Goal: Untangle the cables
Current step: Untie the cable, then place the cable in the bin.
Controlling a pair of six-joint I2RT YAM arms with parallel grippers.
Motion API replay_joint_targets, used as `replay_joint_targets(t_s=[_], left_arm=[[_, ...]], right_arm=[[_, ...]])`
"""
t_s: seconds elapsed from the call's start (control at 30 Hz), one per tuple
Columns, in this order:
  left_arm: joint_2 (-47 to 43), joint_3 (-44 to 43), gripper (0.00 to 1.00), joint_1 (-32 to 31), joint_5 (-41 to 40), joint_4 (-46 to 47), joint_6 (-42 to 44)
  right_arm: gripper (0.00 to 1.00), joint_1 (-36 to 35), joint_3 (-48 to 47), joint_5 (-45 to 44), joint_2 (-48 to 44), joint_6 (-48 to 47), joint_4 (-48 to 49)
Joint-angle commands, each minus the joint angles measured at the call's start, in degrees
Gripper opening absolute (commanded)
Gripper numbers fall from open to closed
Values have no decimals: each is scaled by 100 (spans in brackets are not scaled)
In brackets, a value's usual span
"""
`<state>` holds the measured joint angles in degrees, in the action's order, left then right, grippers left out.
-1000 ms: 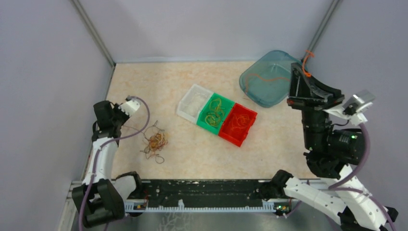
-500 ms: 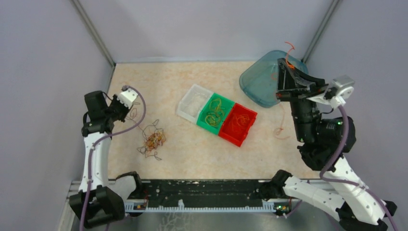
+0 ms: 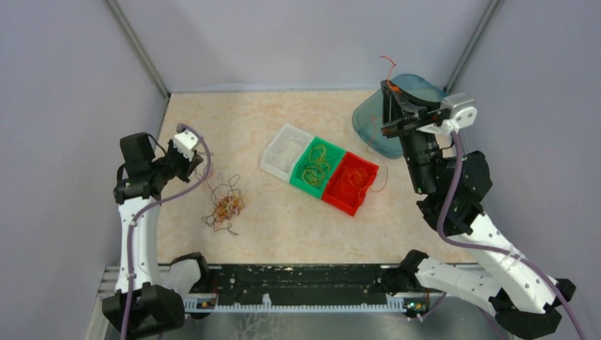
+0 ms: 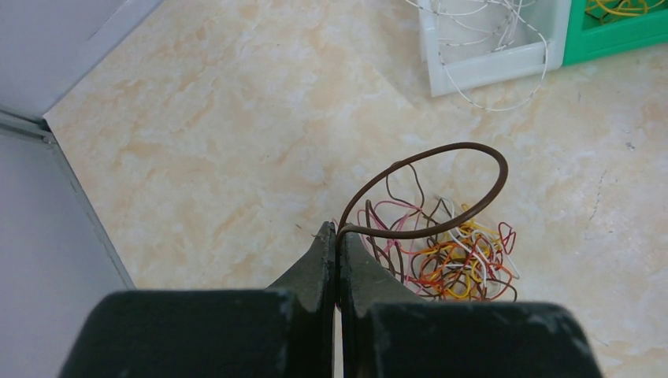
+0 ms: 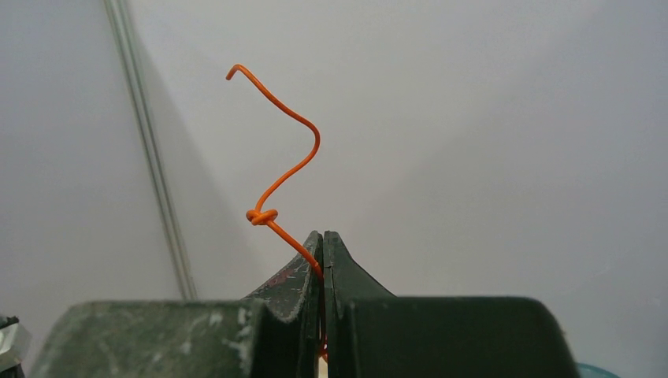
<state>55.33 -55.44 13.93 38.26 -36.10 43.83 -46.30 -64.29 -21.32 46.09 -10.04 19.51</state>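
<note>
**A:** Which step is shown?

**B:** Separation. The left hand [image 4: 337, 234], pressed shut, pinches a brown cable [image 4: 480, 157] whose loop arches just ahead of its tips. The tangle [image 4: 453, 256] lies beyond and below. The right hand [image 5: 323, 240], likewise shut, grips a knotted orange cable [image 5: 290, 169] that rises past its tips.

**A:** And next?

**B:** Probably drawing the brown loop clear, and lowering the orange one to the red bin [image 3: 349, 183] below that hand, to its left.

**A:** Setting?

**B:** A mottled beige surface [image 3: 212, 113], with plain grey walls [image 3: 298, 42] behind.
</note>
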Motion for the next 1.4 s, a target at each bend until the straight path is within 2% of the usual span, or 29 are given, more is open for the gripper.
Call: replay_joint_targets(t_s=[0.0,0.17,0.33,0.6,0.87,1.17,1.27,1.37], left_arm=[[-86,-80,0,13,265,-128,-50],[-74,-37,0,18,332,-126,-71],[-82,-45,0,15,349,-129,-84],[-109,-63,0,6,381,-157,-106],[-91,-63,0,6,410,-156,-160],[-73,-137,0,10,401,-170,-137],[-53,-221,0,5,397,-213,-125],[-70,-223,0,6,391,-214,-128]], right_arm=[[0,34,-496,91,146,-68,417],[0,34,-920,266,282,-68,587],[0,34,-940,448,261,-88,972],[0,34,-1182,459,480,-195,1078],[0,34,-1892,725,922,-359,1294],[0,33,-2135,701,1196,-894,1599],[0,32,-2963,863,1540,-994,1182],[0,34,-2902,934,1601,-931,997]])
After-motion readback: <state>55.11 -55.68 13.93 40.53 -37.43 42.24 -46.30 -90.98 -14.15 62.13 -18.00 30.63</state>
